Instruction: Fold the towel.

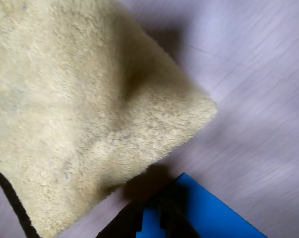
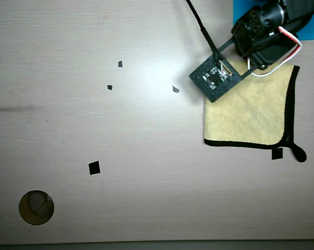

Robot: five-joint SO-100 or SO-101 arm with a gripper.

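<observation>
The towel, pale yellow and fuzzy, lies flat at the right of the table in the overhead view. Black trim runs along its right and bottom edges, with a small loop at the bottom right corner. The arm reaches in from the top right, and its camera board hangs over the towel's upper left corner, hiding the fingertips. In the wrist view the towel fills the upper left. My gripper shows at the bottom edge as two dark fingers with blue between them, open and empty, just off the towel's edge.
A smooth bright blue sheet lies at the top right under the arm and shows behind the fingers in the wrist view. Small black tape marks dot the pale wooden table. A round hole sits at the lower left. A black cable runs to the arm.
</observation>
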